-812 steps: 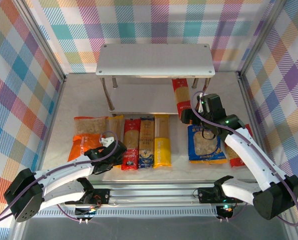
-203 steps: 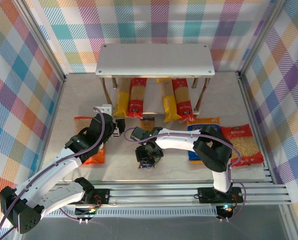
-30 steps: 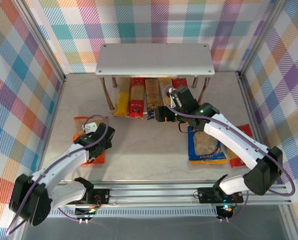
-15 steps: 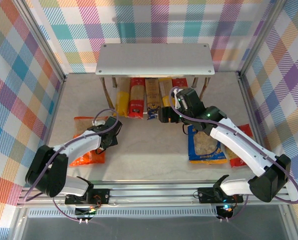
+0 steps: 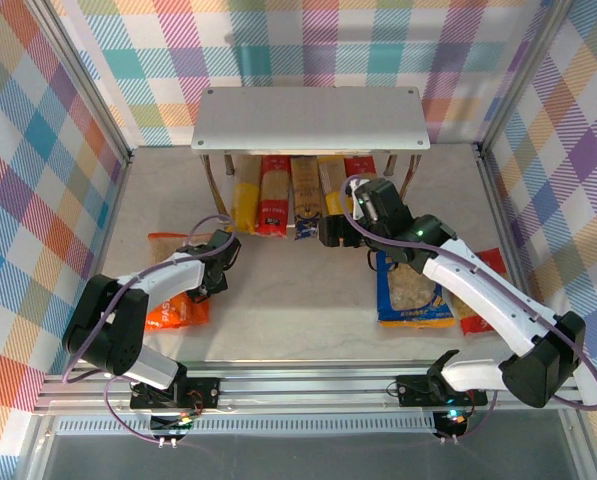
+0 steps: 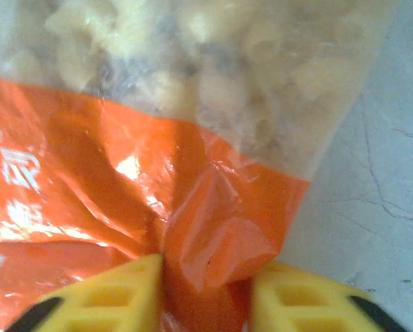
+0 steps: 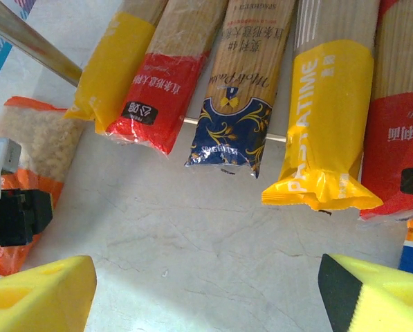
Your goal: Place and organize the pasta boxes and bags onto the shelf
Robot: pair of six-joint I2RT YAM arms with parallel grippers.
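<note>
Five long spaghetti packs lie on the pale grey metal rack's lower shelf; three crinkly plastic bags wait below, left gripper pinching the orange bag, right gripper spread.

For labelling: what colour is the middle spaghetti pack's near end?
Dark blue, on the tan spaghetti pack; right wrist view.

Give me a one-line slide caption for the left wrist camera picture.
Left gripper pinching a fold of the orange pasta bag lying on the pale table.
</note>
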